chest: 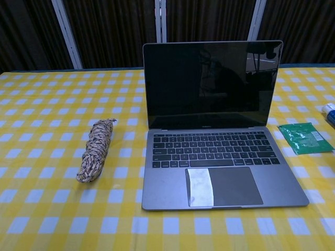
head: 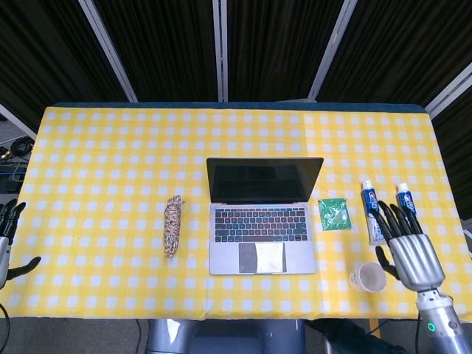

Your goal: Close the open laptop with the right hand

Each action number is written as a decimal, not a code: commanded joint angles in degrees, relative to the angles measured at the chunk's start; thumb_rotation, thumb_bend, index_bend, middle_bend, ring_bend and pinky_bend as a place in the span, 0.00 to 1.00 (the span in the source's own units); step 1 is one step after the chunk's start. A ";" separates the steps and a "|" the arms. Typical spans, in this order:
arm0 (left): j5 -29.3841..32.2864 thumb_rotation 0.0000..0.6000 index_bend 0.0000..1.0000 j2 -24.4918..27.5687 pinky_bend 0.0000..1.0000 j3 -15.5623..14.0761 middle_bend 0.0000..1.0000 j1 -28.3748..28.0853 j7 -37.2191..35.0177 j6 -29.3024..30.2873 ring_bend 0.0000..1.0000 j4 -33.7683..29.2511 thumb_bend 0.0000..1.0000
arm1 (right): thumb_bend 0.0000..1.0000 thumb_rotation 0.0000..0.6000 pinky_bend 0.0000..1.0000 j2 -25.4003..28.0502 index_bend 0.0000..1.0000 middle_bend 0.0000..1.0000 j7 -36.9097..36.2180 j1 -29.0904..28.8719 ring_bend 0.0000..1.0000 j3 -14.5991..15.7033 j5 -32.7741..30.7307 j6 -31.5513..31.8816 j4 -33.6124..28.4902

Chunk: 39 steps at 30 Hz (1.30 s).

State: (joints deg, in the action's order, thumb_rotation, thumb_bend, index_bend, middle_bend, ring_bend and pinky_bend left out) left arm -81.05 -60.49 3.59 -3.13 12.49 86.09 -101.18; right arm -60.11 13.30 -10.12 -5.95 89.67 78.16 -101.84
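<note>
A grey laptop (head: 262,236) (chest: 220,172) stands open in the middle of the yellow checked table, its dark screen (head: 263,181) (chest: 212,83) upright and facing me. My right hand (head: 405,247) hovers at the table's right front, fingers spread and empty, well to the right of the laptop and just beside a paper cup. My left hand (head: 7,240) hangs off the table's left edge, fingers apart, holding nothing. Neither hand appears in the chest view.
A coil of rope (head: 172,225) (chest: 95,149) lies left of the laptop. A green packet (head: 335,213) (chest: 304,137) lies right of it. Two toothpaste tubes (head: 372,212) and a small paper cup (head: 367,277) sit near my right hand.
</note>
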 commanded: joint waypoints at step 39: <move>3.84 1.00 0.00 0.39 0.00 1.01 0.00 -1.44 -2.21 -2.84 0.00 0.96 0.00 | 1.00 1.00 0.01 -14.13 0.10 0.20 12.45 -48.79 0.09 -10.49 -52.98 -30.85 5.08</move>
State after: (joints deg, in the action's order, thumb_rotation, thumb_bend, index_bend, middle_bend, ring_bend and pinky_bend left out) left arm -77.22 -60.09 4.60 -4.55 10.28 83.27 -100.23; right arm -74.29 25.74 -58.86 -16.48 36.70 47.27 -96.73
